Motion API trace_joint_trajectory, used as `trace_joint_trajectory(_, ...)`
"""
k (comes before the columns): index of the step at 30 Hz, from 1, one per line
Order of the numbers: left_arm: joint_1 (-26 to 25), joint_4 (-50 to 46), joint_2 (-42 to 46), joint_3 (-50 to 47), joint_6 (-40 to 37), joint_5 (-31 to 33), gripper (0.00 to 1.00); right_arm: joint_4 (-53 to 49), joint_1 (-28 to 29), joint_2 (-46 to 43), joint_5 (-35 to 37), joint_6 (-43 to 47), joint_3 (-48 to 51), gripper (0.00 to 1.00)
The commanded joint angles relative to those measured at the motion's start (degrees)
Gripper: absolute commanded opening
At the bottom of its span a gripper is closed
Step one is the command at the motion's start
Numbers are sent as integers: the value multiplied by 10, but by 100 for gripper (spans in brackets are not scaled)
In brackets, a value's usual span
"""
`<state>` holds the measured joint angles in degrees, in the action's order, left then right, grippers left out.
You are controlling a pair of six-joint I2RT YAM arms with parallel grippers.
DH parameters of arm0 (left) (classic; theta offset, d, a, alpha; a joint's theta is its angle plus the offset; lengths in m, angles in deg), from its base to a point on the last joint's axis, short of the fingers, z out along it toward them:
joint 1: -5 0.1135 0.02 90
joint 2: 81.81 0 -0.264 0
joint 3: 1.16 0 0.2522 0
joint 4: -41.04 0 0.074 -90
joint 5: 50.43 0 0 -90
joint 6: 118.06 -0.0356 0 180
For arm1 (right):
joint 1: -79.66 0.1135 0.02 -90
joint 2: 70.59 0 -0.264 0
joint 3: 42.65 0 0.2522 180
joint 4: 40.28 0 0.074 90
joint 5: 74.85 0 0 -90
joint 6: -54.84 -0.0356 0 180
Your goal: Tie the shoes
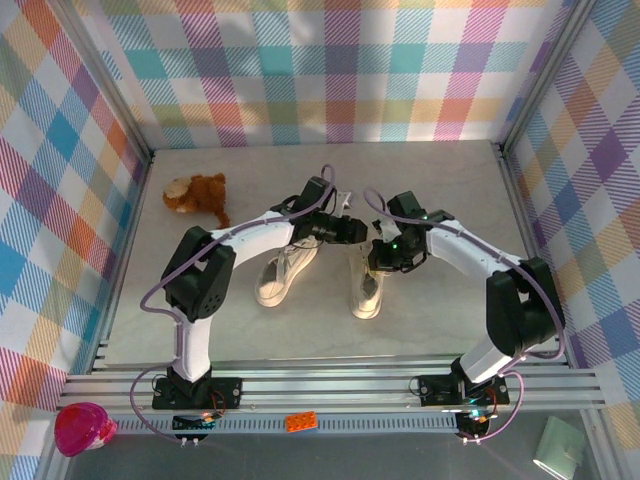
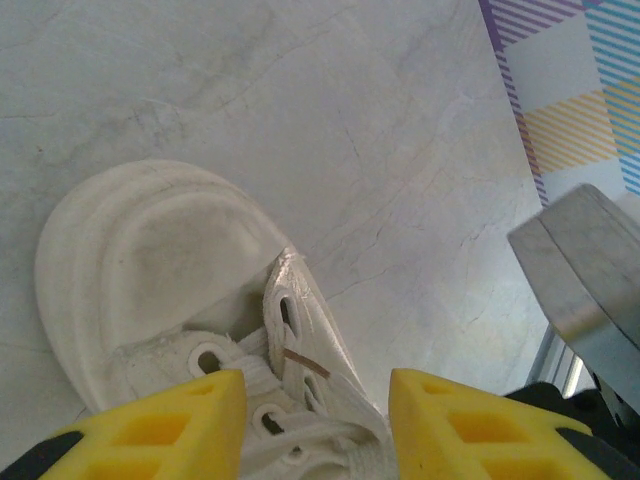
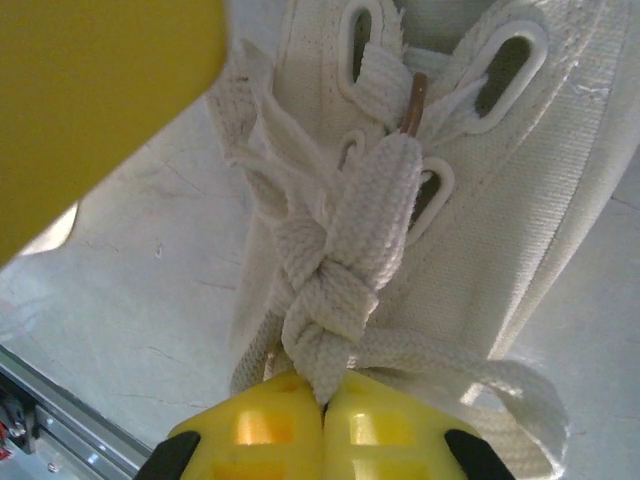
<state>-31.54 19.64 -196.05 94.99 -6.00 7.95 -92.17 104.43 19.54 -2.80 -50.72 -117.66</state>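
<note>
Right wrist view: the right hand point(image 3: 322, 400) is clenched on a white lace point(image 3: 335, 290) just below a loose knot. Both shoes point(image 1: 285, 277) lie near the middle of the bench point(image 1: 450, 180). The left hand point(image 2: 315, 400) hangs released, fingers astride a shoe's eyelets. With nothing pinning the shoe, a pull could drag it, or the lace could slip free.

Left shoe point(image 1: 285, 272) and right shoe point(image 1: 367, 292) lay side by side, midway on the counter point(image 1: 455, 190); plush toy point(image 1: 197, 196) sat behind them, far left.
</note>
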Motion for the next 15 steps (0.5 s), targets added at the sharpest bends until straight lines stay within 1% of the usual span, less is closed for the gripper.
trace_joint_trajectory(1, 3, -28, -16, 22, 4, -33, 43, 18, 5, -19, -8, 43, 18, 0)
trace_joint_trajectory(4, 2, -16, -26, 23, 11, -49, 43, 36, 5, -24, -22, 77, 32, 0)
trace_joint_trajectory(8, 2, -8, -47, 39, 17, -76, 43, 46, 5, -24, -23, 129, 46, 0)
trace_joint_trajectory(15, -2, 9, -85, 60, 32, -114, 43, 78, 6, -40, -37, 177, 68, 0)
